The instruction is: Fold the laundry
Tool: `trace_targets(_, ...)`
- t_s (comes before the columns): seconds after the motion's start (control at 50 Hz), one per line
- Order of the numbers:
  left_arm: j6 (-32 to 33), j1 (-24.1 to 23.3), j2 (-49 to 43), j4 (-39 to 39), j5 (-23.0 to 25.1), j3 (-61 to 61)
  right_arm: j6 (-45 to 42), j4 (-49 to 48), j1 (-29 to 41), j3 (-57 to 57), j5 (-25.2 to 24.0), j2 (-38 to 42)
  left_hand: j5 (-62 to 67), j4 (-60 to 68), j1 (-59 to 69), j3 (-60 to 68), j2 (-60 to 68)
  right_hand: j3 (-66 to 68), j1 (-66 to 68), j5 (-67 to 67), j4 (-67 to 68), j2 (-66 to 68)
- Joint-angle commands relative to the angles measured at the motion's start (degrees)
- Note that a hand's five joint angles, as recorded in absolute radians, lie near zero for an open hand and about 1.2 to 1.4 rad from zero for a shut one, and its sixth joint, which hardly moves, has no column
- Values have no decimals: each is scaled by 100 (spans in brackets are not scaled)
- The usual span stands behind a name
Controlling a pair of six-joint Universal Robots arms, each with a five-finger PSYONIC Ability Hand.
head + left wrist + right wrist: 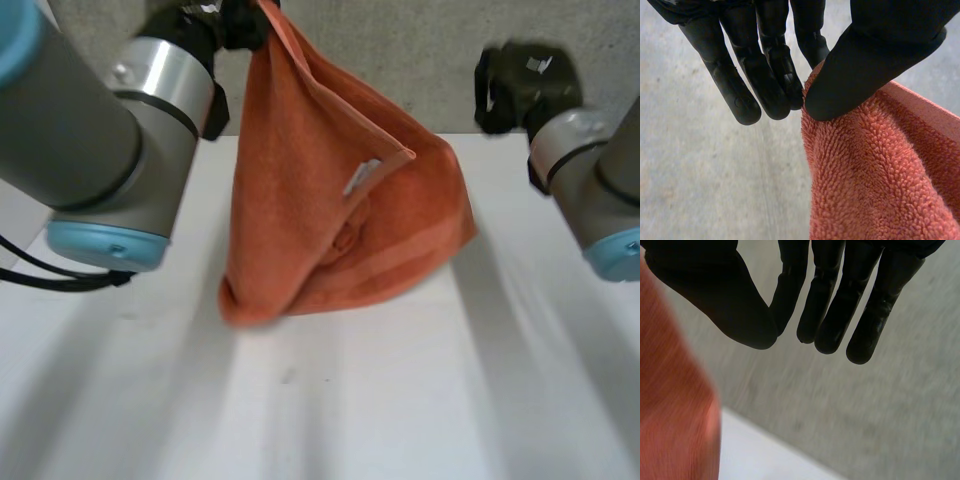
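The left hand (238,25) is pinching a corner of the towel (320,220), which is hanging over the table (350,410); the right hand (520,85) is hovering nearby, released.

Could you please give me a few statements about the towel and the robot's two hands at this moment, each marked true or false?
1. The left hand pinches the orange towel between its thumb and fingers. True.
2. The right hand grips another corner of the towel. False: its fingers are straight and hold nothing, and it is apart from the towel.
3. The towel lies spread flat on the white table. False: it hangs from the raised left hand, and just its lower end seems to rest on the table.
4. A small white label shows on the towel. True.
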Motion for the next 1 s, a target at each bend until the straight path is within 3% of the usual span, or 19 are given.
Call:
trace_targets(0.02,-10,173,620,-204,554,-738,372,-179,54,422,-182,-598,1054,985,1104,989,978,1216,2297,1318,1191,1247)
trace_targets(0.14,-1,384,841,-811,581,-1549,162,250,54,1299,-735,-703,936,867,986,871,860,1216,2297,1318,1191,1247)
trace_targets(0.24,-45,630,823,-1916,581,-2488,-322,462,19,1591,-921,-615,148,79,198,83,72,1216,2297,1318,1191,1247)
trace_targets(0.26,-45,630,823,-1919,581,-2490,-453,462,1,1600,-895,-572,145,77,196,80,69,855,1936,957,831,887)
trace_targets(0.28,-45,648,806,-2084,590,-2672,-550,454,19,1548,-894,-449,-38,-107,12,-103,-114,-414,667,-312,-438,-382)
trace_targets(0.34,-10,639,814,-2217,590,-3007,-647,462,19,1468,-877,-264,-358,-426,-307,-423,-434,-1453,-372,-1351,-1477,-1421)
trace_targets(0.38,-1,613,814,-2218,590,-3104,-752,541,28,1162,-903,112,-592,-661,-542,-658,-669,-3310,-2229,-3208,-3334,-3278)
trace_targets(0.44,7,560,902,-2261,590,-3210,-788,559,45,924,-947,464,-1565,-1634,-1515,-1630,-1641,-4393,-3312,-4291,-4418,-4362)
trace_targets(0.56,16,376,1270,-2358,564,-3394,-805,568,212,387,-1061,958,-2008,-2077,-1958,-2073,-2084,-4968,-3888,-4867,-4993,-4937)
trace_targets(0.62,16,270,1429,-2376,572,-3561,-902,568,467,-88,-1378,1274,-1991,-2060,-1941,-2056,-2067,-5271,-4190,-5169,-5296,-5240)
trace_targets(0.66,16,192,1517,-2385,564,-3605,-1007,577,581,-534,-1885,1563,-1991,-2060,-1941,-2056,-2067,-5305,-4224,-5203,-5329,-5273)
trace_targets(0.72,16,-45,1710,-2437,564,-3711,-1016,586,590,-729,-2142,1705,-1991,-2060,-1941,-2056,-2067,-5305,-4224,-5203,-5329,-5273)
trace_targets(0.76,16,-177,1815,-2481,564,-3737,-999,725,651,-1201,-2623,2037,-1991,-2060,-1941,-2056,-2067,-5288,-4207,-5186,-5312,-5256)
trace_targets(0.82,8,-449,2052,-2613,564,-3746,-999,1041,844,-1720,-2976,2468,-1991,-2060,-1941,-2056,-2067,-5255,-4174,-5153,-5279,-5223)
trace_targets(0.96,16,-846,2493,-2807,555,-3773,-999,1604,1126,-2775,-3232,3294,-2058,-2127,-2008,-2123,-2134,-5120,-4040,-5018,-5145,-5089)
trace_targets(1.0,16,-899,2581,-2842,520,-3860,-999,1649,1197,-2988,-3215,3481,-2860,-2929,-2810,-2925,-2936,-5053,-3972,-4951,-5077,-5021)
